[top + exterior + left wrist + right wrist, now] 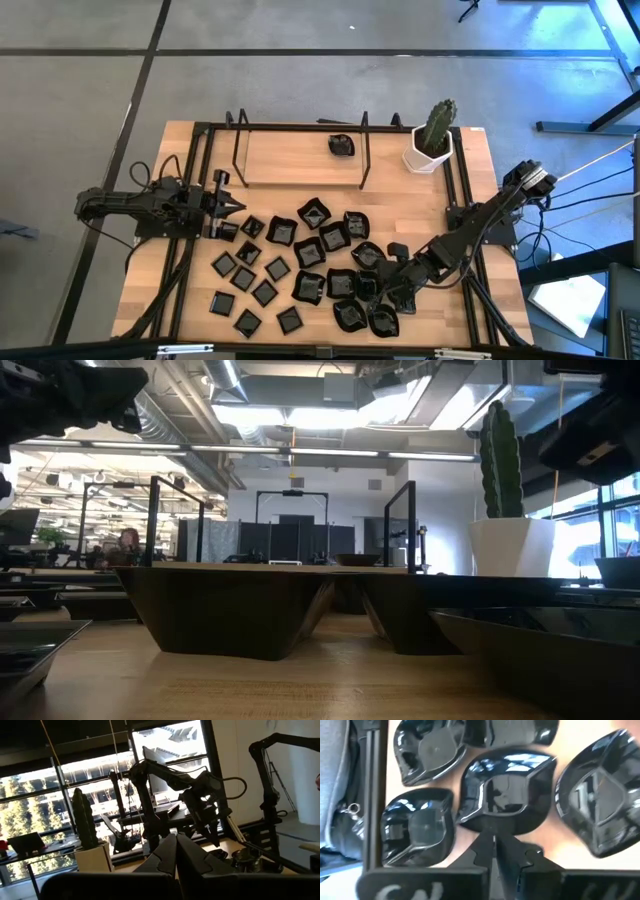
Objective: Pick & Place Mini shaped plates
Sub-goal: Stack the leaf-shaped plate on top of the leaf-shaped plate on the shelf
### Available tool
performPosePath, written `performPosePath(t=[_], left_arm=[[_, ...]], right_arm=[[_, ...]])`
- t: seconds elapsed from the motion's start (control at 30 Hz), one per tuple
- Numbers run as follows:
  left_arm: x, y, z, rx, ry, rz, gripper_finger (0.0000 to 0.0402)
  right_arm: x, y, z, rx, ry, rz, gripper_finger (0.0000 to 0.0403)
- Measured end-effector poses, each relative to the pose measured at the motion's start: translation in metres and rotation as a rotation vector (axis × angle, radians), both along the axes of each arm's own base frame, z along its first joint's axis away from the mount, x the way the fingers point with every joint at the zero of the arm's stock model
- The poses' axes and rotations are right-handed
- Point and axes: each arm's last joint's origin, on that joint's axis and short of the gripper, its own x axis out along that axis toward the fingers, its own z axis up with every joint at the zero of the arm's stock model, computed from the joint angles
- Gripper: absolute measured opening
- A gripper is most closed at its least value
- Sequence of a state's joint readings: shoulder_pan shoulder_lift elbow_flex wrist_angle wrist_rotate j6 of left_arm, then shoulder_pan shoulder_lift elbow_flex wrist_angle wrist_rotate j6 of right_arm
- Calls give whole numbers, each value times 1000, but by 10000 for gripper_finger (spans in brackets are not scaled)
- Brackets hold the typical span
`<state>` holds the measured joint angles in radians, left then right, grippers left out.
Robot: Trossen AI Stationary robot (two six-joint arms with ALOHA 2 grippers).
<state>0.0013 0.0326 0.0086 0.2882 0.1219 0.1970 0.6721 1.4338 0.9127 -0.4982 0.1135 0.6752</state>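
Right gripper [492,845] is low over the crowded plates [330,262] at the table's right-front w/ fingers nearly together above a wavy plate's [507,790] rim, left gripper [228,199] shut & parked left, so imo a thin pinch could slip b/c neighbors touch.

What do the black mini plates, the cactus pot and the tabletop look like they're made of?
Mini plates: glossy black, sharp window reflections, so glazed ceramic or hard plastic; can't tell which. Cactus pot: plain white and matte-looking, maybe ceramic or plastic. Tabletop: light wood with visible plank grain.
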Motion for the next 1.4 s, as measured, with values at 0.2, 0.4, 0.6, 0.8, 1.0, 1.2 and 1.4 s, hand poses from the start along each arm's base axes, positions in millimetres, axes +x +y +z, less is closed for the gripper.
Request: performPosePath(t=[0.2, 0.4, 0.6, 0.8, 1.0, 1.2, 1.4], left_arm=[[0, 0, 0, 0, 0, 0, 5], [0, 0, 0, 0, 0, 1, 5], [0, 0, 0, 0, 0, 1, 4], [0, 0, 0, 0, 0, 1, 3], [0, 0, 0, -1, 0, 1, 8], [0, 0, 0, -3, 1, 0, 5], [0, 0, 0, -4, 1, 0, 4]], right_arm=[[-10, 9, -1, 31, 49, 13, 97], [-20, 5, -7, -30, 151, -23, 196], [-26, -3, -10, -54, 243, -143, 254], [-25, -3, -12, -72, 236, -161, 259], [-24, -3, -18, -112, 252, -163, 251], [-22, -2, -26, -168, 247, -163, 247], [-20, -1, -31, -199, 246, -178, 247]])
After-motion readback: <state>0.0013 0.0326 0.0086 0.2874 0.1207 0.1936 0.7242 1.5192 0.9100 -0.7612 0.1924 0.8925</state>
